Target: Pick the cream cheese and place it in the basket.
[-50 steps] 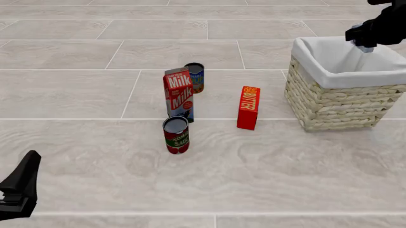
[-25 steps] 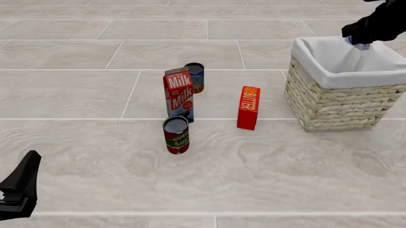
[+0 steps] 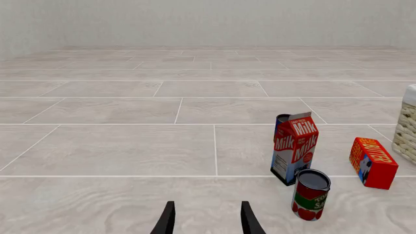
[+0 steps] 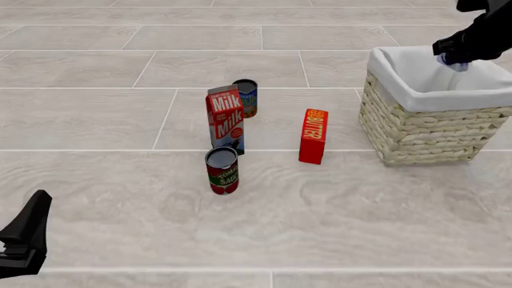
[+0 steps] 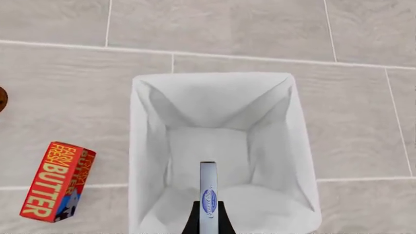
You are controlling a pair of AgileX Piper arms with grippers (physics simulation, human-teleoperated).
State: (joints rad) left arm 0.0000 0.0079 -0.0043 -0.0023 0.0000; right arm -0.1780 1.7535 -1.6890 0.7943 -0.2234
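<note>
The left gripper point(image 4: 24, 240) sits low at the near left corner of the tabletop, well apart from everything; in its wrist view its two dark fingers point(image 3: 166, 220) stand apart with nothing between them, pointing over bare tile toward the groceries. Toward the middle of the table, nearest first: a red-and-green can point(image 4: 222, 170) stands upright; just behind it stands the milk carton point(image 4: 225, 119); behind that, a second can point(image 4: 246, 98) with a blue-and-orange label stands partly hidden by the carton; to the right of these the red-orange butter box point(image 4: 313, 136) lies flat, apart from them. Near the right edge, toward the far side, sits the basket point(image 4: 416, 129), pale wicker with a white cloth lining folded over its rim. Farthest, the right gripper point(image 4: 454, 57) hangs over the basket's far right part; its fingers are closed on the cream cheese point(image 5: 208, 195), a thin pale packet with a blue mark, held edge-on above the white lining inside the basket's opening.
</note>
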